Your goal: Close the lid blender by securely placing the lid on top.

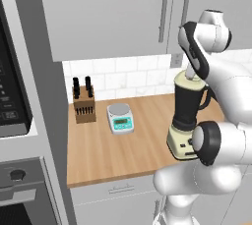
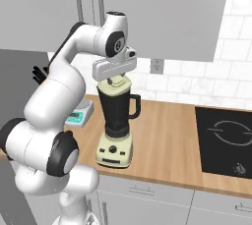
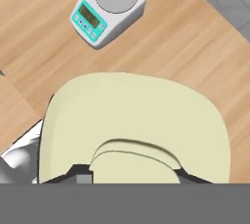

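We see the blender [image 2: 116, 121] standing upright on the wooden counter [image 1: 118, 145], its dark jar on a cream base near the front edge. The lid [image 2: 116, 82] sits at the top of the jar, directly under the gripper [image 2: 116, 78], which points straight down over it. In the hand view the lid [image 3: 132, 125] spreads wide and pale below the fingertips, whose tips are hidden, so we cannot tell whether they clasp its knob. A teal-and-white scale [image 1: 120, 117] rests to the blender's left, beside a knife block [image 1: 83, 102].
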